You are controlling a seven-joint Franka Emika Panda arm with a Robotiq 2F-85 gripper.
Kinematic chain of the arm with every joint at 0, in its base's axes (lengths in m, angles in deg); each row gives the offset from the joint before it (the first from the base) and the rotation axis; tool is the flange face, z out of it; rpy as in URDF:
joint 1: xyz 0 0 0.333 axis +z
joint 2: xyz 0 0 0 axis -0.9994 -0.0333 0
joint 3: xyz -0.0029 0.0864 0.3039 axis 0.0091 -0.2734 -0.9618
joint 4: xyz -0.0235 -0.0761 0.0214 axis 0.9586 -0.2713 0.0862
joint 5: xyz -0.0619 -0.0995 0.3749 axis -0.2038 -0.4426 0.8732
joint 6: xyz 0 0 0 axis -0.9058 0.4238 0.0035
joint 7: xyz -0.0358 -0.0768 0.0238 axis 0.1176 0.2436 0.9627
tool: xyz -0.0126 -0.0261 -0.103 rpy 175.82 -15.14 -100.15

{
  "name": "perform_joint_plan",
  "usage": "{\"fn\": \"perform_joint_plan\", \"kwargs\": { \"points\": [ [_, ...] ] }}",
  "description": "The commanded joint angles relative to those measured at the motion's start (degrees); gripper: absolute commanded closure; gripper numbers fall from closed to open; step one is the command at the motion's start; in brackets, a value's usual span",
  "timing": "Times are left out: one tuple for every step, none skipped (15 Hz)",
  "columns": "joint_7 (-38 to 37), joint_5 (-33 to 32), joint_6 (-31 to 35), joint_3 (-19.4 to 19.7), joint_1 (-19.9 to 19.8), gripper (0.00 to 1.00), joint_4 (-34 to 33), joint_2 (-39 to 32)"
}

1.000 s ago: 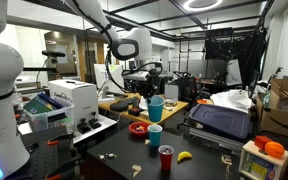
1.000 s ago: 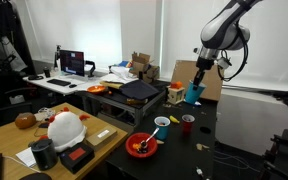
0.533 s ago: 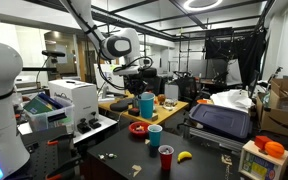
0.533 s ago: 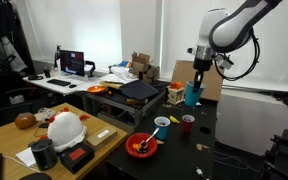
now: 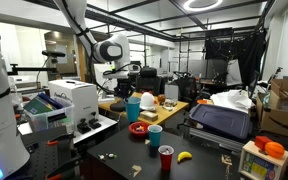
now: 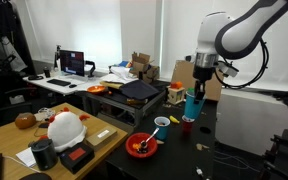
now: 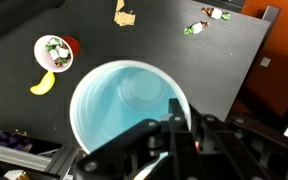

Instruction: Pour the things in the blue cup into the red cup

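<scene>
Hanging above the dark counter (image 7: 144, 40), the small light-blue plastic tumbler (image 5: 133, 108), clamped at its rim by the hand (image 7: 180, 118), should be centred over the tall red party cup (image 5: 166, 157) before being tipped.

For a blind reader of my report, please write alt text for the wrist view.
The gripper holds the blue cup by its rim, seen from above. Below, on the dark table, stands the red cup with small items inside, a banana beside it.

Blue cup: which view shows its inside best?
The wrist view: it looks straight down into the blue cup, so its bottom shows. Both exterior views show only its outer wall, from the side.
</scene>
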Motion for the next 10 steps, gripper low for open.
{"fn": "perform_joint_plan", "kwargs": {
  "points": [
    [-3.6,-2.3,2.5,-5.3,-4.6,0.99,0.2,-3.5],
    [-5.7,-4.0,3.4,-6.1,-5.1,0.99,-0.4,-5.4],
    [-8.9,-6.9,5.3,-6.2,-5.3,0.99,-0.6,-7.1],
    [-12.6,-9.7,7.1,-6.0,-5.1,0.99,-1.4,-9.4],
    [-14.8,-11.3,8.0,-6.0,-4.9,0.99,-2.3,-11.7],
    [-19.8,-15.3,9.4,-4.6,-3.7,0.99,-3.5,-14.2],
    [-22.3,-17.0,9.8,-4.1,-3.0,0.99,-4.8,-16.6],
    [-25.1,-18.8,9.8,-3.4,-2.1,0.99,-6.0,-18.4],
    [-27.2,-20.1,9.7,-2.9,-1.2,0.99,-7.3,-20.3],
    [-28.2,-20.4,9.4,-2.8,-0.7,0.99,-8.9,-22.3]
  ]
}}
